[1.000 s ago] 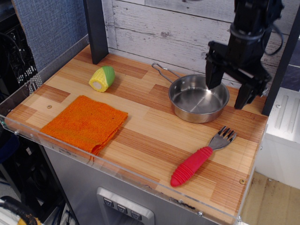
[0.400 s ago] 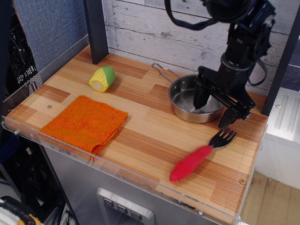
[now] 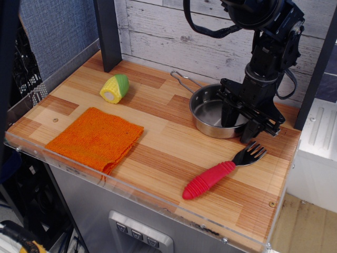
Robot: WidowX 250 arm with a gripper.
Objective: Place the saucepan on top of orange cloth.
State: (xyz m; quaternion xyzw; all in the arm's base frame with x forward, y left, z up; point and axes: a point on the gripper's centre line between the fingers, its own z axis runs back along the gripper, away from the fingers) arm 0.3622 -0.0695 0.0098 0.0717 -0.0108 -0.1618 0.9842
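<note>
- The saucepan (image 3: 215, 113) sits flat on the bench (image 3: 168, 153) at the back right, its looped wire handle pointing away toward the rear wall.
- The orange cloth (image 3: 96, 138) lies flat near the front left edge, well apart from the pan, with nothing on top of it.
- The gripper (image 3: 239, 122) is down at the pan's right rim, jaws spread fairly wide: one finger reaches inside the bowl, the other stands outside the wall, so the rim lies between them. They have not closed on it.
- Nothing of the task itself is done yet: the pan is not lifted and not moved toward the cloth.
- As I judge it, the step in hand is the grasp. What is left is to pinch the rim, lift, carry the pan across the bench to the left and set it down on the cloth.
- A toy corn cob (image 3: 115, 88) lies behind the cloth, and a red-handled fork (image 3: 221, 171) lies in front of the pan, just beside the outer finger; both are near the likely path.
</note>
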